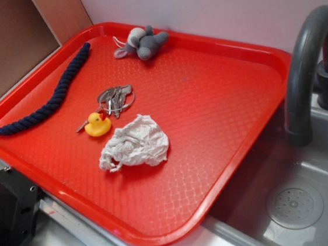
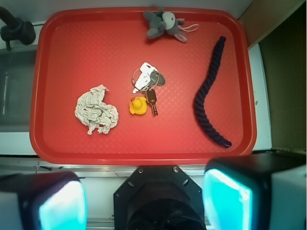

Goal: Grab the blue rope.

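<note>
So there's a big red plastic tray [image 1: 219, 93] with a textured bottom sitting next to a grey sink [image 1: 313, 201] with a dark curved faucet [image 1: 306, 55], and everything is laid out on the tray. The thick dark navy twisted cotton rope [image 1: 46, 94] lies along the tray's left edge in the exterior view, a bit wavy, running from near the back corner down toward the front; in the wrist view it's over on the right side [image 2: 208, 96], curving like a lazy S, well apart from the rest of the stuff. Near the middle there's a small yellow rubber duck [image 1: 98, 124] just beside a bunch of metal keys on a ring [image 1: 115, 98], so close they look like they're touching, though I can't really tell. A crumpled wad of white paper [image 1: 134, 144] sits just in front of the duck in the exterior view, and a little grey stuffed mouse toy [image 1: 142, 42] lies up at the back edge. The gripper [image 2: 146, 203] only shows in the wrist view, hanging above the near edge of the tray with its two pale teal-glowing fingers [image 2: 225, 201] spread wide apart and nothing between them, nowhere near touching the rope.
</note>
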You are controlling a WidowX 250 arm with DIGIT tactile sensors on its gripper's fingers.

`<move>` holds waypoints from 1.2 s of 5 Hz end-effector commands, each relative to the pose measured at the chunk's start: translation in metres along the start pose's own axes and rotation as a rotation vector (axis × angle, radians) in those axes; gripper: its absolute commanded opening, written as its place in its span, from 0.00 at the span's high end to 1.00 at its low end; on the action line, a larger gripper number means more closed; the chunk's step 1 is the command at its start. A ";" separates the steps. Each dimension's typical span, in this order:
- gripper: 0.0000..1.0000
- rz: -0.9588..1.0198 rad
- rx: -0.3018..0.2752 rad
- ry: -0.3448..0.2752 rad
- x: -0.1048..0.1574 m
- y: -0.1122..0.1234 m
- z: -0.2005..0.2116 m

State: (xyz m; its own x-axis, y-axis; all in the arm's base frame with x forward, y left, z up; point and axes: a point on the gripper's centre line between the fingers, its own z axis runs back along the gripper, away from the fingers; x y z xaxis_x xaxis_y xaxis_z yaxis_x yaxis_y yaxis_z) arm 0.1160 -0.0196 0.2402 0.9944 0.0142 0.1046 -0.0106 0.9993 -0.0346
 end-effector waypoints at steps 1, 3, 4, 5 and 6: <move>0.00 0.000 0.000 0.000 0.000 0.000 0.000; 0.00 0.061 0.050 -0.057 0.013 0.047 -0.030; 0.00 0.040 0.033 -0.061 0.014 0.066 -0.048; 0.00 0.014 0.006 -0.068 0.012 0.076 -0.069; 0.00 0.037 0.032 -0.065 0.013 0.090 -0.095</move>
State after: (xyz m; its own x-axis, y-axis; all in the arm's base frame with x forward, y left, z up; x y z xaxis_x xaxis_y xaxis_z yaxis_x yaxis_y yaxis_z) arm 0.1363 0.0641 0.1383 0.9872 0.0531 0.1503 -0.0512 0.9986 -0.0166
